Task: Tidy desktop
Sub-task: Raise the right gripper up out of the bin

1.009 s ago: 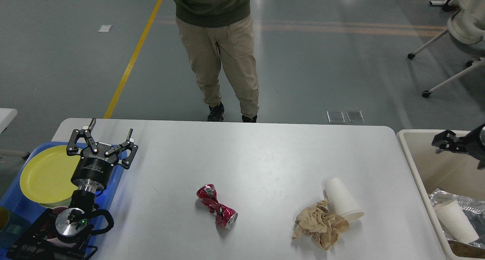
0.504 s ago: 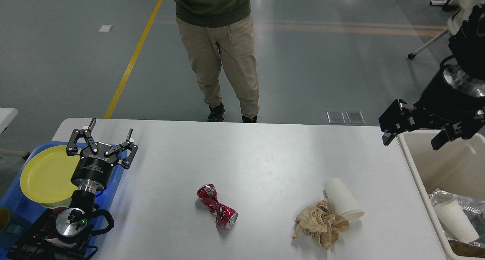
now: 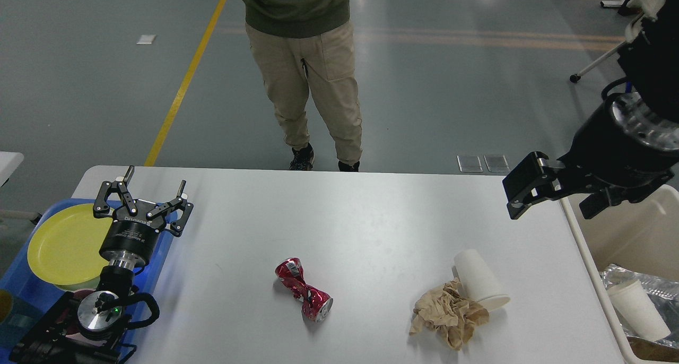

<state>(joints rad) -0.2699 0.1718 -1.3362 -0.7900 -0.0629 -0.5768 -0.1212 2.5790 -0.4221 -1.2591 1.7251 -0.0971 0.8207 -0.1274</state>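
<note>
Three bits of litter lie on the desktop point(image 3: 350, 221), the white top that fills the middle of our view.

We count one crushed red can point(image 3: 303, 289), one crumpled brown paper point(image 3: 448, 313) and one white paper cup point(image 3: 480, 285) on its side, touching the paper. Our left gripper point(image 3: 150, 186) stands over the blue tray point(image 3: 21, 289) beside one yellow plate point(image 3: 61, 245), fingers spread and empty. Our right gripper point(image 3: 554, 189) has swung inward from the beige bin point(image 3: 636, 236) to the desktop's right edge; it is parted and empty.
</note>
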